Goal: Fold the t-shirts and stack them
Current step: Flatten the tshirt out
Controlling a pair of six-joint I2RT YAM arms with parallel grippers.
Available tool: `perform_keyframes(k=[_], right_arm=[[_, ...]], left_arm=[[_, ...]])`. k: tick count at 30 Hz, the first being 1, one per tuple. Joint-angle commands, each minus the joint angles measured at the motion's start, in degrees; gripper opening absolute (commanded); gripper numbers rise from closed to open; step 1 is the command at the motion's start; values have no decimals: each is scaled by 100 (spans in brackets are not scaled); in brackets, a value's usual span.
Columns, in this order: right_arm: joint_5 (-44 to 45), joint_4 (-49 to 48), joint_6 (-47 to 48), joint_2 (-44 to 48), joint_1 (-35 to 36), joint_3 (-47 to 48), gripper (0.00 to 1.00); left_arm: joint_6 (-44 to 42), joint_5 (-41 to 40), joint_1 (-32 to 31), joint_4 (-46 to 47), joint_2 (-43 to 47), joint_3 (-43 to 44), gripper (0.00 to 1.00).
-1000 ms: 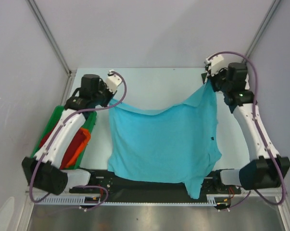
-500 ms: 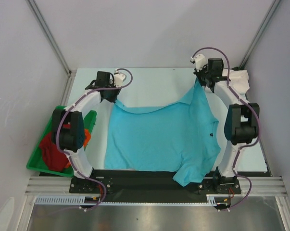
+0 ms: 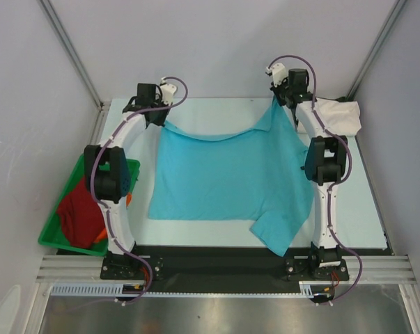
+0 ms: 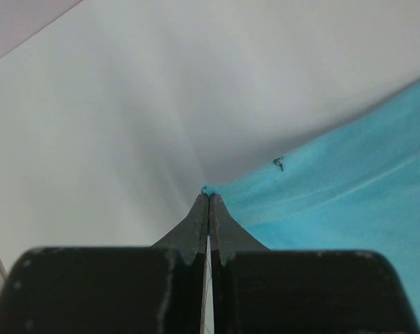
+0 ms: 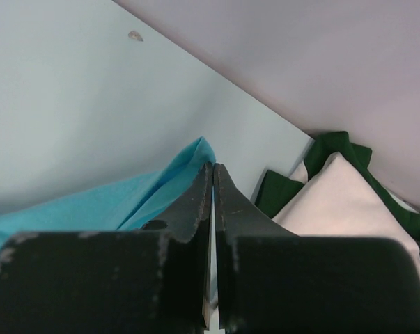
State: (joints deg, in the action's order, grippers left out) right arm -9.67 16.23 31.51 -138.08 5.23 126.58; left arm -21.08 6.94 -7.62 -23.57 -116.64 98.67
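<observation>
Table [image 3: 216, 111] | left gripper [image 4: 208, 197], right gripper [image 5: 213, 167] pinch turquoise t-shirt [image 3: 223, 174] | right wrist only: dark-green cloth [image 5: 283, 191] (beside cream t-shirt [image 5: 335, 202])

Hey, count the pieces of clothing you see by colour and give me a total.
Turquoise shirt: 1
Cream-white cloth: 1
Dark green cloth, under the cream-white one: 1
Dark red cloth: 1
Orange cloth: 1
Total: 5

Turquoise t-shirt [image 3: 230, 177] lies spread wide; cream-white t-shirt [image 3: 340, 115] sits at far right.
</observation>
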Motion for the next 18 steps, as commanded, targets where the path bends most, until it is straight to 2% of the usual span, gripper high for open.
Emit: perform_keyframes(k=[1, 14, 18], right_arm=[[97, 12, -48, -307, 39, 586, 0], [273, -173, -171, -158, -119, 508, 0], [290, -208, -162, -140, -110, 534, 0]], left_arm=[[-81, -175, 23, -16, -244, 468, 0], [16, -333, 76, -24, -702, 1347, 0], [43, -430, 111, 55, -676, 1383, 0]])
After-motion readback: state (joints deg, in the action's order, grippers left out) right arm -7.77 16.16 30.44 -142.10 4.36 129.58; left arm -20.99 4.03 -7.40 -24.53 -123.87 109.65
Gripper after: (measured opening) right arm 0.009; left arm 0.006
